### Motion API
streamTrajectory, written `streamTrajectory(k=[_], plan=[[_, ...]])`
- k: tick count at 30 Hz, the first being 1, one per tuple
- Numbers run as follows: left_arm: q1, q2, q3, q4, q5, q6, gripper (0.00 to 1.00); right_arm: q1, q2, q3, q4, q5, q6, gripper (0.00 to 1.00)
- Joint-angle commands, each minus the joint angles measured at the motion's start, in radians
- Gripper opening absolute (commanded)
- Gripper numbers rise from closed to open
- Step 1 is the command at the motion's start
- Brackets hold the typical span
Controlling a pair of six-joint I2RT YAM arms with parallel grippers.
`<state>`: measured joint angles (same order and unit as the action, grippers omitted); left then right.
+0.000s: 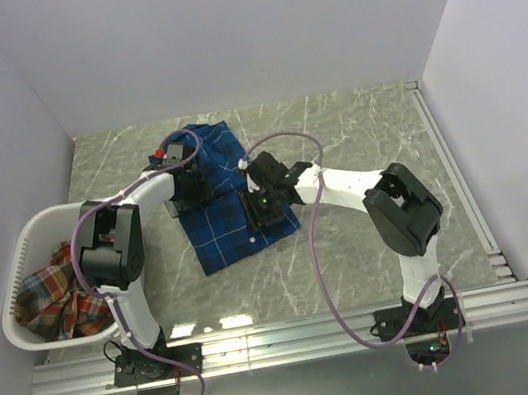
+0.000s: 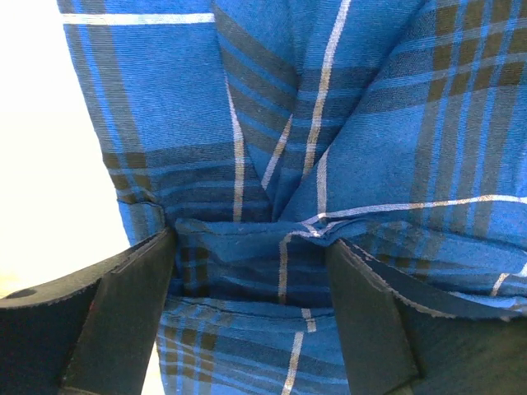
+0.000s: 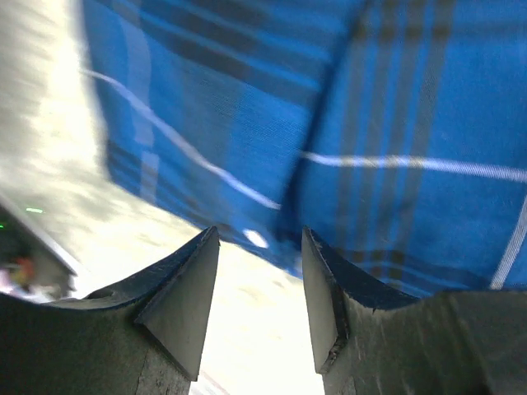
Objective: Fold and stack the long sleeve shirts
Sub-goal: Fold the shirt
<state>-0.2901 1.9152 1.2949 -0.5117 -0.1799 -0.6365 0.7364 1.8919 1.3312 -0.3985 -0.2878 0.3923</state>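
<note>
Grey marbled table (image 1: pixel 356 141) under everything. White plastic laundry basket (image 1: pixel 23 243) at far left edge, beside the left arm.

Royal blue plaid woven long sleeve shirt (image 1: pixel 225 234) lying on the table centre-left between the two arms, partly folded into a rough rectangle, top end bunched. Judged light, limp and thin: no stiffness, will sag and slide from any single pinch, layers likely to shift over each other. Best taken at a doubled edge or corner with both claws, so the fold travels flat. Not fragile, not slippery on this top by the look of it.

Red-orange plaid shirt (image 1: pixel 47 295) crumpled inside the basket, untouched, well apart from the blue one. Same soft handling expected; needs spreading first.

Left gripper (image 2: pixel 251 247) down on the upper part of the blue shirt, jaws spread wide, straddling a raised fold of cloth, nothing pinched as far as visible.

Right gripper (image 3: pixel 259 247) at the shirt's right side, jaws parted about halfway, bare table showing through the gap, hem just beyond the tips, holding nothing.

Hidden or unclear: sleeves and collar not made out; arms cover the shirt's upper half from above; right wrist view blurred; how many layers are under the left claw cannot be told.
</note>
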Motion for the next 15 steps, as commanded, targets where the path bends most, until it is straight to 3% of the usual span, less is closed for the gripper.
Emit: streamTrajectory(k=[1,5,11,15], plan=[[-0.033,-0.002,-0.006,-0.036,0.048,-0.02,0.78,-0.006,0.039,0.011,-0.147,0.11,-0.072,0.52],[-0.095,-0.042,-0.083,0.025,0.195,-0.081,0.76,-0.064,0.047,-0.018,-0.2,0.193,-0.082,0.52],[-0.269,-0.099,-0.146,0.073,0.365,-0.135,0.78,-0.305,-0.023,-0.059,-0.201,0.323,-0.044,0.52],[-0.348,-0.172,-0.115,0.044,0.346,-0.111,0.81,-0.403,-0.114,-0.079,-0.117,0.346,-0.021,0.52]])
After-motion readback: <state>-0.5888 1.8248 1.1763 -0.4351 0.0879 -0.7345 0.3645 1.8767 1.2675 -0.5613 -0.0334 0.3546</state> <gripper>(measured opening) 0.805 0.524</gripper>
